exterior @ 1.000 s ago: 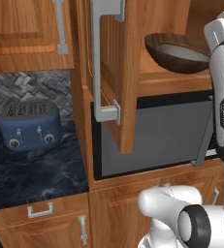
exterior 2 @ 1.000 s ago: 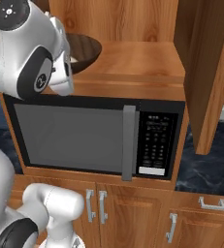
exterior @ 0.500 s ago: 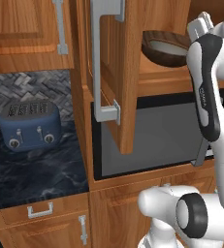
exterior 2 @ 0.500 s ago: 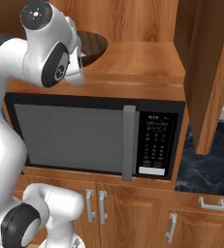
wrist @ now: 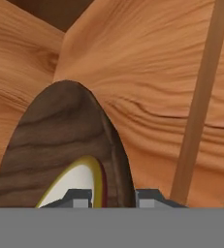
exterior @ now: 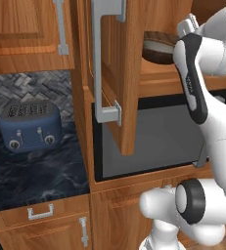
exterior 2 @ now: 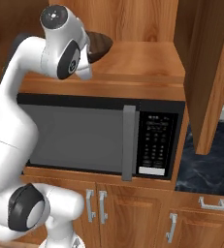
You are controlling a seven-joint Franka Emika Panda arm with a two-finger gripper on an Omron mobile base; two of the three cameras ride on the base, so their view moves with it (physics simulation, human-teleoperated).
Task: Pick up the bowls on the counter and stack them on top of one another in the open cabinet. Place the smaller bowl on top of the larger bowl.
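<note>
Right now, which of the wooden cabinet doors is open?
The tall warm-brown wooden door with the long grey bar handle; it stands out before the black microwave; the upper left door is shut.

Left: open door point(exterior: 118, 73) stood beside the bowl point(exterior: 159, 48).
Shelf point(exterior 2: 152, 63): bare wood lay open right of bowl.

Gripper point(wrist: 112, 197) clamps larger bowl point(wrist: 60, 140) rim inside open cabinet point(wrist: 152, 72).

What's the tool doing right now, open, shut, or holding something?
Tool: shut on the rim of the wooden bowl, held inside the open cabinet.
</note>
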